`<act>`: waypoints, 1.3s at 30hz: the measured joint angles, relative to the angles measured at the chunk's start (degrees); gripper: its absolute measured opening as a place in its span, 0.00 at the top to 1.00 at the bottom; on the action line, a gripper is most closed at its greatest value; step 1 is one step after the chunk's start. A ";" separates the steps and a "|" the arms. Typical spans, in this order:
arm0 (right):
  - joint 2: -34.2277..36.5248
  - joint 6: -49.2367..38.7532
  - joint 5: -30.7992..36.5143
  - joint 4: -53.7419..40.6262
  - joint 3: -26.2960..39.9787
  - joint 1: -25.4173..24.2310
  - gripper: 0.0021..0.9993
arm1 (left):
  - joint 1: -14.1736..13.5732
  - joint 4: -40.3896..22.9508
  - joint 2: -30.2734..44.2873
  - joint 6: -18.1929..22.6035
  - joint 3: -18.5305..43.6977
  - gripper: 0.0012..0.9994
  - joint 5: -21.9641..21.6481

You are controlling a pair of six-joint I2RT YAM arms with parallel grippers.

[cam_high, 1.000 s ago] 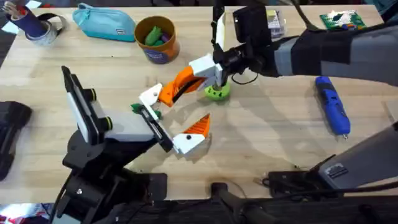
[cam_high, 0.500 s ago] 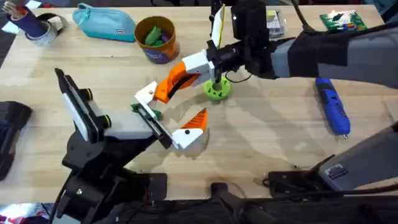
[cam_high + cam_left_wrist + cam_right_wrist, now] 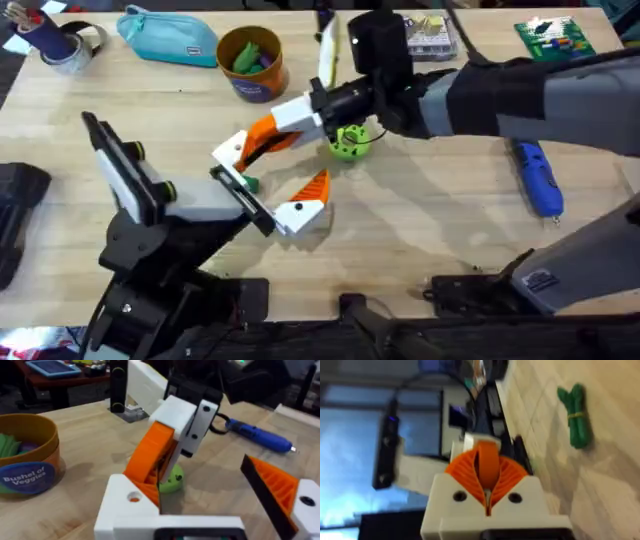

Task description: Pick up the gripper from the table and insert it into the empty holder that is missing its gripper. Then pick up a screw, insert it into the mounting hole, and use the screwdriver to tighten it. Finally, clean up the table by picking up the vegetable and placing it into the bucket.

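A: Where is the gripper (image 3: 272,128) now?

B: A little left of the middle of the overhead frame, above the table (image 3: 450,235). The fingers of the right gripper (image 3: 318,106) are clamped on its orange part. Its orange tip points down and left and meets the holder (image 3: 232,152), the small white bracket on the front of the left arm.

A: Is it already seated in the holder?

B: I cannot say. In the left wrist view the orange part touches the bracket just beside its hole, but it looks tilted, not fully in.

A: And the left gripper (image 3: 262,193)?

B: It carries the bracket and the other orange wedge (image 3: 310,190). If its fingers are open or closed, I cannot tell.

A: What could go wrong?

B: I think the angle is the danger. If the gripper goes in tilted, it may jam on the bracket's edge, or push the left arm away. It could also slip in the right fingers. The green vegetable (image 3: 349,142) lies just below it, near the arm, and could be knocked. The screwdriver (image 3: 535,176) at the right and the bucket (image 3: 251,63) at the upper left are well apart.
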 joint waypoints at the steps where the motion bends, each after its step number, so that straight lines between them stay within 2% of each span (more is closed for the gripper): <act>1: 0.00 -0.30 0.42 0.18 0.04 0.14 0.99 | 0.06 0.00 0.02 -0.25 0.00 0.01 -0.22; 18: 1.28 -1.35 -0.73 1.94 0.32 0.14 0.99 | 0.04 -0.04 0.00 -1.33 0.02 0.01 -0.44; 20: 1.66 -1.53 -1.15 2.67 0.30 0.14 0.94 | 0.06 -0.04 0.00 -1.22 0.02 0.01 -0.60; 29: 1.99 -1.68 -1.72 3.43 0.30 0.14 0.87 | 0.04 -0.04 0.00 -0.83 0.02 0.01 -0.59; 32: 2.34 -1.83 -2.25 5.70 0.28 0.14 0.83 | 0.04 0.00 0.00 -0.23 0.02 0.01 -0.56; 36: 2.84 -1.84 -3.36 7.09 0.28 0.33 0.69 | 0.04 0.00 0.00 0.28 0.04 0.01 0.17; 39: 2.91 -1.90 -3.91 7.45 0.28 1.71 0.56 | -1.00 0.11 0.00 0.75 0.04 0.01 5.05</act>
